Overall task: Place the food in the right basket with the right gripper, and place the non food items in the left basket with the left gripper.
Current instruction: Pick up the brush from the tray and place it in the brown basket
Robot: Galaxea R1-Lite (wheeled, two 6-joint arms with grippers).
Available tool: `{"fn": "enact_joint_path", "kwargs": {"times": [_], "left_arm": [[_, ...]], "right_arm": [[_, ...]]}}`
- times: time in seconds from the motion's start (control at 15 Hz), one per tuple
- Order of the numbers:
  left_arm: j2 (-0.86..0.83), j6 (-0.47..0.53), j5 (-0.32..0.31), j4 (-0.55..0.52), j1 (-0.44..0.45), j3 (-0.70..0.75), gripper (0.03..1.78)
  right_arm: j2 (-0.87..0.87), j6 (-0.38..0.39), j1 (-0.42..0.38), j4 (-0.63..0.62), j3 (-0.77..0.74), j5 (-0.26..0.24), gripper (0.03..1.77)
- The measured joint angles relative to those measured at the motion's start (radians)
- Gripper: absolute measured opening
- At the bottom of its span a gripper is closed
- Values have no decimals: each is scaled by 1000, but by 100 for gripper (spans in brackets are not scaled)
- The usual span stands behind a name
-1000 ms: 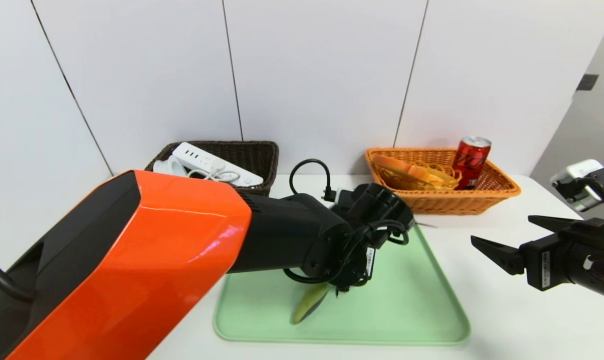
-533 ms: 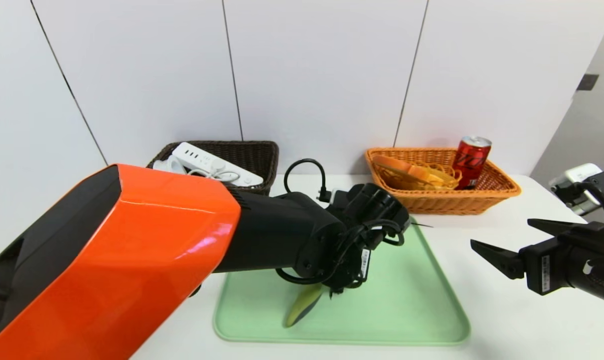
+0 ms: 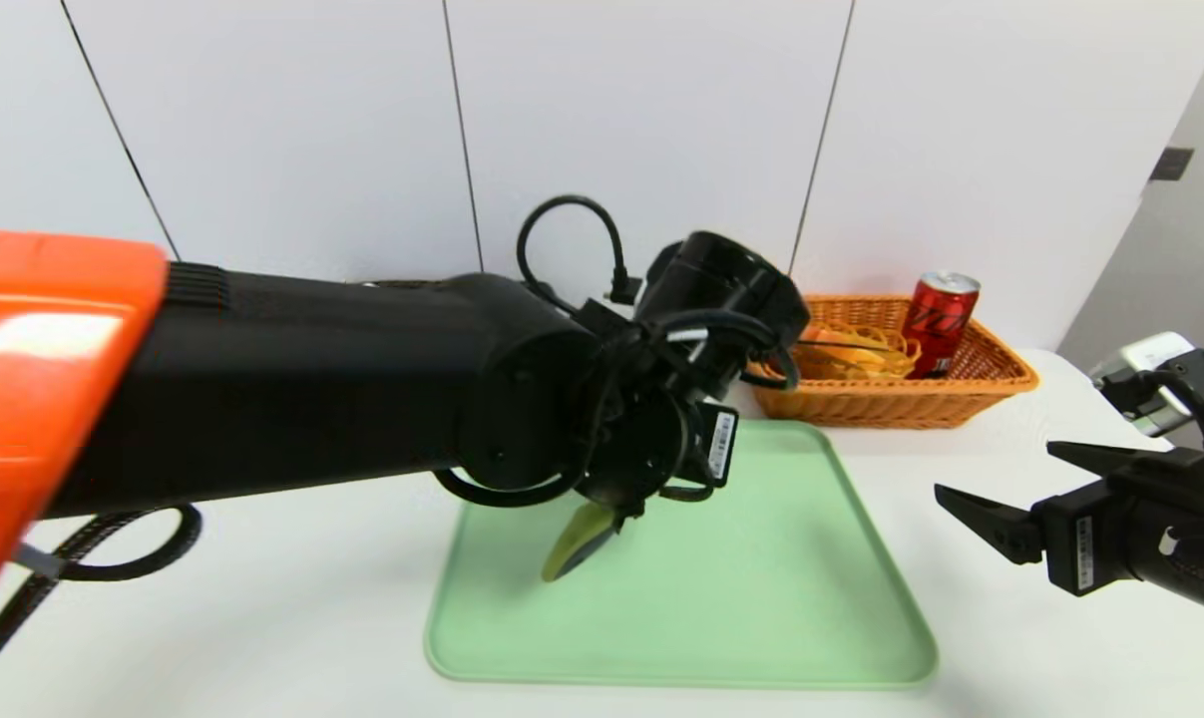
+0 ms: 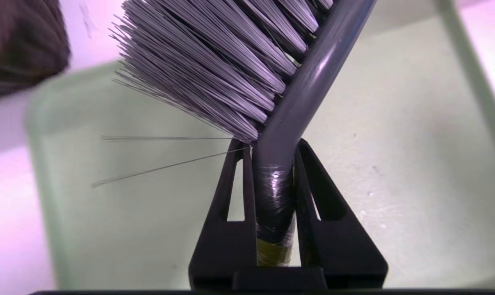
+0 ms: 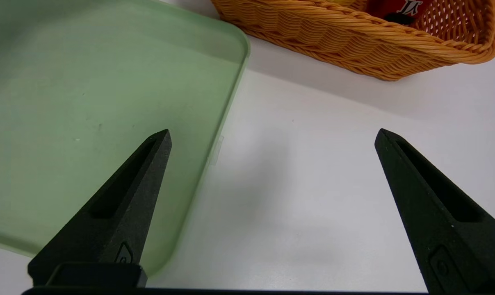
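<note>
My left gripper [image 4: 272,143] is shut on the neck of a brush [image 4: 309,86] with a grey handle and long grey bristles. It holds the brush in the air above the green tray [image 3: 811,598]. In the head view only the brush's yellow-green handle end [image 3: 574,543] shows, below the wrist. My left arm hides the left basket in the head view; a dark brown corner of it [image 4: 21,45] shows in the left wrist view. The orange right basket [image 3: 961,399] holds a red can [image 3: 941,319] and bread [image 3: 841,344]. My right gripper [image 3: 997,469] hovers open and empty over the table, right of the tray.
The green tray [image 5: 67,102] lies at the middle of the white table [image 3: 961,648], and its floor is bare. The orange basket [image 5: 354,45] stands just beyond the tray's far right corner. A white wall runs close behind both baskets.
My left arm has risen with the brush, lifting it off the tray, and now covers the left basket in the head view. The right gripper has barely moved.
</note>
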Motion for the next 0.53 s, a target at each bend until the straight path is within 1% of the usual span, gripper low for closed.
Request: {"fn": "enact_joint_path", "kwargs": {"times": [0.13, 0.2, 0.33, 0.4, 0.53], "left_arm": [[-74, 77, -6, -1, 5, 4, 31], [-114, 129, -23, -4, 16, 14, 31], [-203, 272, -94, -6, 62, 62, 31], [-246, 357, -136, -7, 101, 94, 31], [-324, 559, -229, -7, 216, 146, 31]], "right_arm": [[0, 0, 2, 0, 0, 0, 171], [0, 0, 3, 0, 0, 0, 171], [-2, 0, 5, 0, 2, 0, 171], [-6, 0, 6, 0, 6, 0, 171], [-15, 0, 7, 0, 19, 0, 171]]}}
